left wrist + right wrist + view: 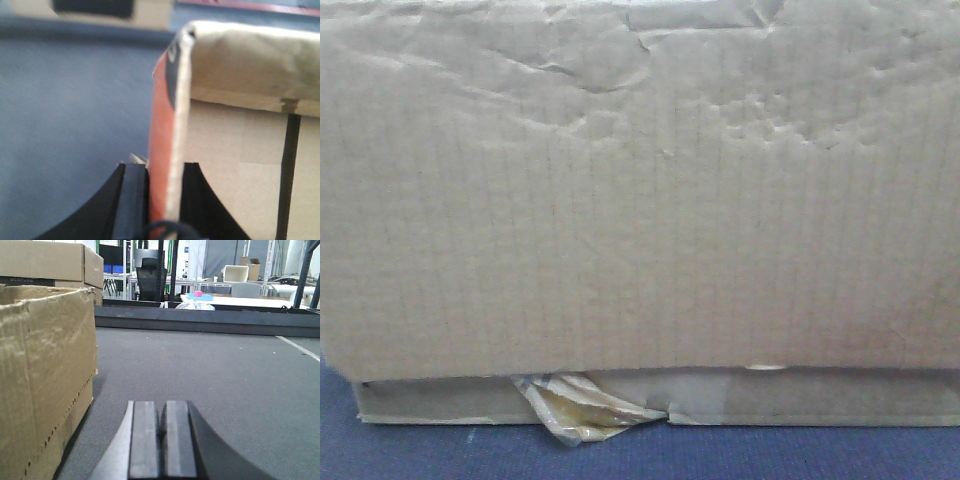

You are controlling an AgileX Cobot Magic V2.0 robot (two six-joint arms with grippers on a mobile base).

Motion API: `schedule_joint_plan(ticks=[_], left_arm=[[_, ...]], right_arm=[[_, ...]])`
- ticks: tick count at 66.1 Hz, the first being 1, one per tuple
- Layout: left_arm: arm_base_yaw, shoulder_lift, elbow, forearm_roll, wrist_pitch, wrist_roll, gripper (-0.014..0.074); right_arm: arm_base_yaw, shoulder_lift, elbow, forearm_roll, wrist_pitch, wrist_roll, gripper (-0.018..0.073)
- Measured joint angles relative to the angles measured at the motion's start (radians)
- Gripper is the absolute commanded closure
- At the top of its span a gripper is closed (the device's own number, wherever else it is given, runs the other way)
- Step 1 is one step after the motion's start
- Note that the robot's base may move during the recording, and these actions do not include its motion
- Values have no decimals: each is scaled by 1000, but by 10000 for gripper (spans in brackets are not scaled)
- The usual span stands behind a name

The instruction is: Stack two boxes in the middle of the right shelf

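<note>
Plainly, in the front-facing view we saw the tall box filling almost the whole frame, its creased face toward the camera. It rested on the flat box, whose crumpled tape scrap stuck out at the lower edge. Both sat on blue carpet. No steel shelf showed there, so we judged the pair stacked but could not tell whether it stood where the task wants it.

In the left wrist view, the left gripper was clamped on a box wall. One black finger pressed the orange-red face and the other the plain side. We took this pinch on the thin edge as a way to steady or steer the box. Which box the wall belonged to, we could not tell.

In the right wrist view, the right gripper had its pads pressed together on nothing, low over grey carpet. It sat near an open box without touching it. We judged it parked aside, leaving the holding to the left arm. Another carton stood behind the open box.
</note>
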State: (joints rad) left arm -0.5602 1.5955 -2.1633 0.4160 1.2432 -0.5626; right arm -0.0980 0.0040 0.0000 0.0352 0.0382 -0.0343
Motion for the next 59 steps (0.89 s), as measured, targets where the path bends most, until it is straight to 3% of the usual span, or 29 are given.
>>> schedule_joint_plan(ticks=[9,27,41,59], left_arm=[[-50,20,91,2,0,-85,708],[-79,32,288,4,0,-191,708],[-79,74,405,1,-2,-236,708],[-79,148,429,-55,-4,-241,708]], right_arm=[[0,0,0,0,0,0,728],[0,0,0,0,0,0,728],[0,0,0,0,0,0,728],[0,0,0,0,0,0,728]])
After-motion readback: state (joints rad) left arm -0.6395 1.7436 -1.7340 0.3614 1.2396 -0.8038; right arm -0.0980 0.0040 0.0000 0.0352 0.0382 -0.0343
